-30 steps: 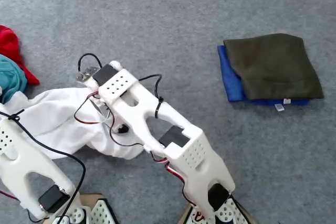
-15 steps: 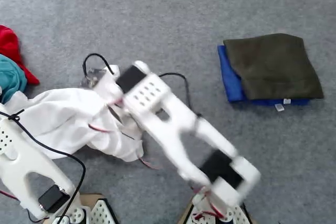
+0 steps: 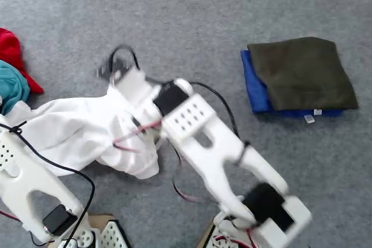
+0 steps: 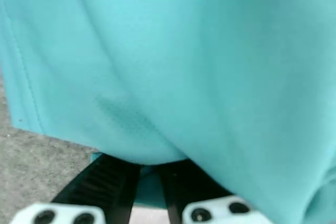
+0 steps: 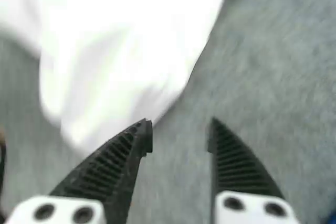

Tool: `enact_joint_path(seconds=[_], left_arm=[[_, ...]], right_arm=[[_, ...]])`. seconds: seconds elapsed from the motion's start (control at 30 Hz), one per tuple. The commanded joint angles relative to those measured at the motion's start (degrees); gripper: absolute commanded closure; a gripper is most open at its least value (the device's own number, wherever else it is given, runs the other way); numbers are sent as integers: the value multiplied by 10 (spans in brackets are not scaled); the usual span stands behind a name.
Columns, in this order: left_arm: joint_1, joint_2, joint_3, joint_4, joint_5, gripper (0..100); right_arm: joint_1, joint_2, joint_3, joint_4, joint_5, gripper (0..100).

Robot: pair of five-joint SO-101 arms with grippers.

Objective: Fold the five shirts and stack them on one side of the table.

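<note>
Grey desk [image 3: 192, 21] from above: your white shirt [image 3: 64, 135] is lying crumpled at the left, and the olive shirt [image 3: 302, 71] is sitting folded on the blue shirt [image 3: 251, 88] at the right. Left wrist: your left jaws are pinching the teal shirt [image 4: 184, 66]. Right wrist: your right jaws are standing open over the desk, just beside the white shirt.

— Where does the loose shirt [image 3: 70, 135] lie from the right pincer [image 5: 178, 129]?
— Just beside its parted fingers, spreading left and nearer over the table [image 3: 192, 21].
— And the folded ones?
— Well apart to that pincer's right, the upper folded shirt [image 3: 302, 71] on the lower folded shirt [image 3: 253, 91].
— The left pincer [image 4: 149, 174]?
— At the table's left edge, closed on the near bunched shirt [image 4: 184, 61]; the far bunched shirt [image 3: 10, 50] lies just behind.
</note>
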Motion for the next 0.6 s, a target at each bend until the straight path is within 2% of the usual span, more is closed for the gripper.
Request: enact_joint_path(seconds=[0.0, 0.13, 0.37, 0.43, 0.53, 0.57], left_arm=[[-1, -7, -21, -9, -4, 970], [-1, -7, -21, -10, -4, 970], [-3, -7, -21, -21, -4, 970], [-3, -7, -21, -21, -4, 970], [-3, -7, -21, -21, -4, 970], [-3, -7, -21, -21, -4, 970]], right_arm=[[29, 126, -114, -111, -113, 712], [36, 302, -247, -155, -167, 709], [34, 579, -545, -53, -180, 720], [40, 640, -647, 15, -180, 798], [58, 713, -811, 122, -184, 995], [68, 733, -865, 156, -188, 959]])
